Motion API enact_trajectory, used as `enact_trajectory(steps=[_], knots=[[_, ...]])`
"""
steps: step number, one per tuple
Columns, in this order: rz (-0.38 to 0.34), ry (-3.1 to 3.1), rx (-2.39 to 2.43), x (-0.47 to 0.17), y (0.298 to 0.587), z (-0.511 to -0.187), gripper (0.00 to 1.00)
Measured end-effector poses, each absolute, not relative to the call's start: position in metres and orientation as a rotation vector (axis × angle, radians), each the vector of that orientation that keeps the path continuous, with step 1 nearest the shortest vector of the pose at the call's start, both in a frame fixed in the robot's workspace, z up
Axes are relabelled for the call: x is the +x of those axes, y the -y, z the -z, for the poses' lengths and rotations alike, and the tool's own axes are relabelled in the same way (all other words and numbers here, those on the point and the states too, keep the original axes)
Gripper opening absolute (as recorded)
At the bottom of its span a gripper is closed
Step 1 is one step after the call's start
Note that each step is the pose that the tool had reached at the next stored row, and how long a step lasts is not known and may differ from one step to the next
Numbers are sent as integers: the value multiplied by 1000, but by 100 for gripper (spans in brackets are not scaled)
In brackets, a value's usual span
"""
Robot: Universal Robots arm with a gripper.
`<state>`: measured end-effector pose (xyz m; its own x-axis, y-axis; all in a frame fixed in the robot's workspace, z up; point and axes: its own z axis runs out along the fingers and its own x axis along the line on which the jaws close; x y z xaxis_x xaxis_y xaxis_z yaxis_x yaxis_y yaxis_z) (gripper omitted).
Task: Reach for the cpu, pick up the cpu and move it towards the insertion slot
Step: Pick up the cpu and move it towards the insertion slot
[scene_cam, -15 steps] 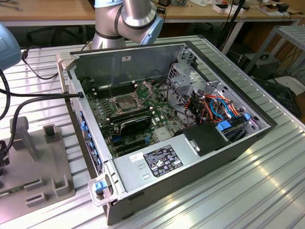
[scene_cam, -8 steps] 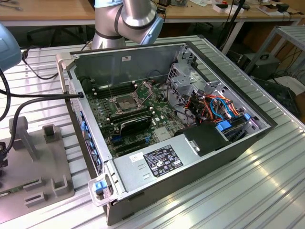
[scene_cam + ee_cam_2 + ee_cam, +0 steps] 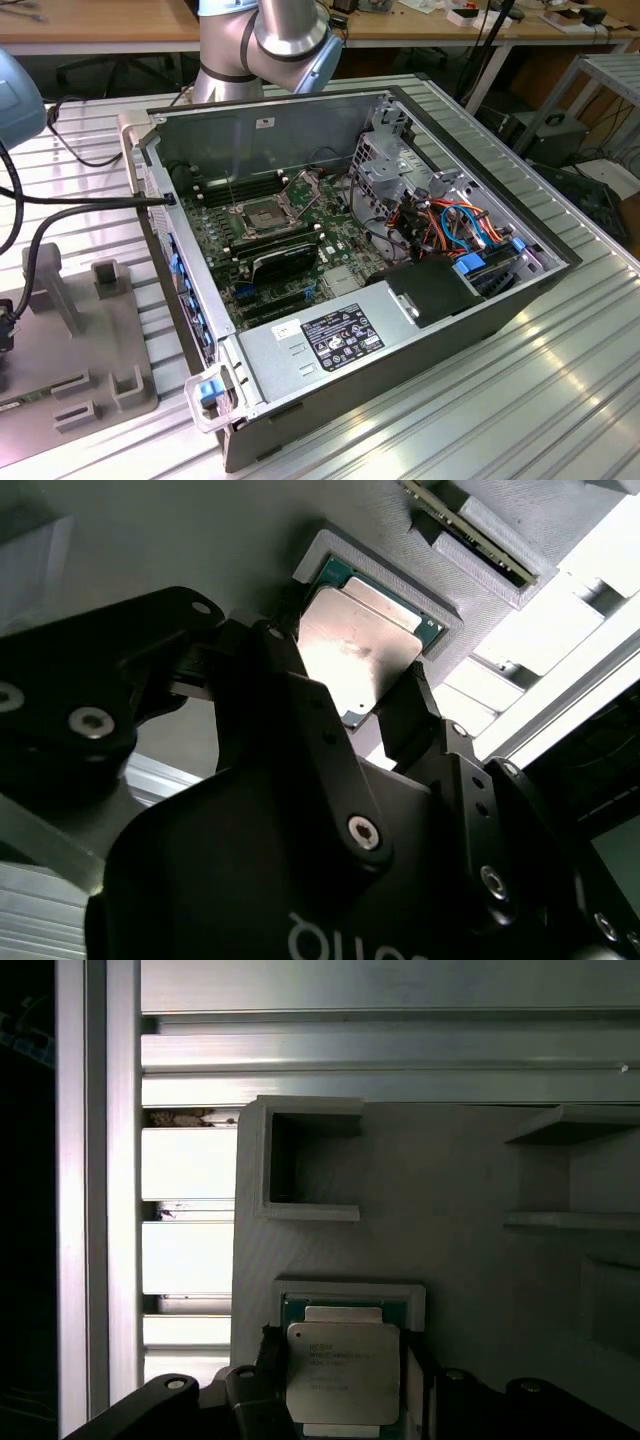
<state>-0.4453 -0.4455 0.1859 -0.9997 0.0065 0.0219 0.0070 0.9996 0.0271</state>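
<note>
Tool (image 3: 352, 680) straddles the cpu (image 3: 343, 1372), which lies flat in a framed pocket near the edge of the grey holder (image 3: 460, 1220). Can't tell if the tool is clamped on it or just apart around it: its black body hides the cpu's near edge in both wrist views. Empty pocket (image 3: 305, 1160) just beside, card (image 3: 470, 525) on edge nearby. Slot (image 3: 258, 213) is inside the open case (image 3: 470, 300) on the ribbed worktop (image 3: 520, 410), behind the case wall (image 3: 180, 290).

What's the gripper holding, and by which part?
The cpu, pinched at two opposite edges between the gripper's fingers, lying in its grey holder's pocket.
</note>
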Motion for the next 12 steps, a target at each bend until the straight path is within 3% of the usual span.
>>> enact_trajectory(steps=[12], knots=[[43,3118,-11,-445,446,-201,55]])
